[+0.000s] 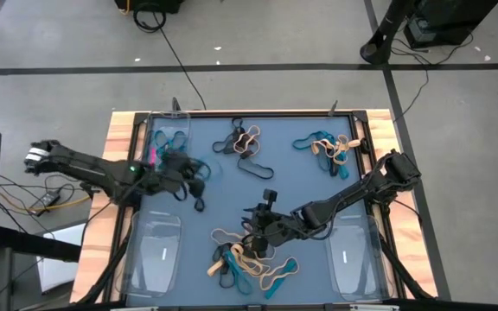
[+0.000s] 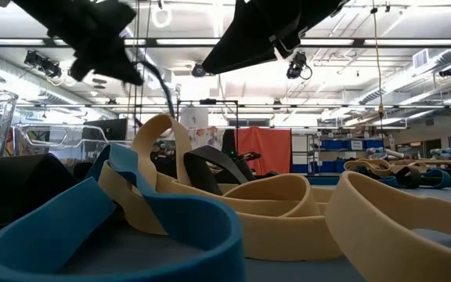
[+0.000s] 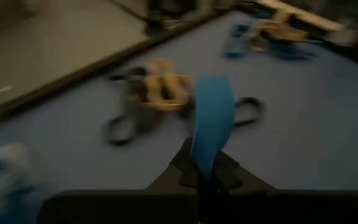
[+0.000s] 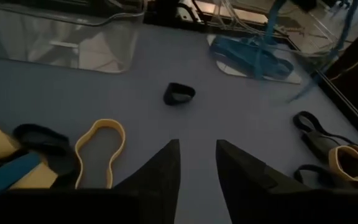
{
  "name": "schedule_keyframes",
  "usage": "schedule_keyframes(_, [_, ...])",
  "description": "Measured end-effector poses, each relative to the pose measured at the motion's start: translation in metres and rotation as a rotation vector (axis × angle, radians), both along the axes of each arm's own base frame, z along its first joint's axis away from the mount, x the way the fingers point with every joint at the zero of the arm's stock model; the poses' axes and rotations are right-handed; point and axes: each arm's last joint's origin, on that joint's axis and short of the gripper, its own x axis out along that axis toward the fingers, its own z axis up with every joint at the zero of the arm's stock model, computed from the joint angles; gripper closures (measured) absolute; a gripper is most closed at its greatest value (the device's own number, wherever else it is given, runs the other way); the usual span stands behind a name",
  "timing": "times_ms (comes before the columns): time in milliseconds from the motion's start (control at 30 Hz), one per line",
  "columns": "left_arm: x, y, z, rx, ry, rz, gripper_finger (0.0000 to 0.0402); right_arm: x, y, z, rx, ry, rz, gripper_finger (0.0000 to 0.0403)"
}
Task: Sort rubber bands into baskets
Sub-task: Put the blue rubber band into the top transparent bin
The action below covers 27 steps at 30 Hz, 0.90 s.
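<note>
While the left gripper (image 3: 207, 177) hangs by the far-left basket (image 1: 168, 130) with its fingers clamped on a blue rubber band (image 3: 211, 124), the right gripper (image 4: 197, 165) hovers, fingers parted and empty, over the blue tabletop (image 1: 301, 186) beside the near-centre pile of rubber bands (image 1: 245, 259).

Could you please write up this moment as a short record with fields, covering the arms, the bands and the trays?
left gripper: shut on a teal-blue band, held above the mat near the far-left tray
right gripper: open, empty, well above the mat by the near pile
far-left tray contents: teal-blue bands
near trays: both look empty
loose piles: three on the mat, mixed teal-blue, black and tan
stray band: one small black band alone on the mat
</note>
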Motion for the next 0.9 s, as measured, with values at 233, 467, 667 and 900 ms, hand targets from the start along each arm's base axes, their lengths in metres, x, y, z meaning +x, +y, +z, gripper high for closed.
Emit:
schedule_keyframes(233, [-0.036,0.036,0.005,0.011,0.079,0.235,0.0397,0.001,-0.003,0.000,0.000,-0.001,-0.008,0.0287])
schedule_keyframes(467, [-0.058,0.058,-0.004,-0.068,0.241,0.364,0.0397,0.002,-0.005,0.000,0.020,0.000,-0.001,0.0290])
schedule_keyframes(667, [-0.071,0.068,-0.011,-0.138,0.357,0.442,0.0396,0.002,-0.005,0.000,0.025,0.000,0.000,0.0290])
schedule_keyframes(900, [-0.079,0.075,-0.015,-0.221,0.414,0.461,0.0396,0.002,-0.004,-0.001,0.055,-0.002,0.007,0.0290])
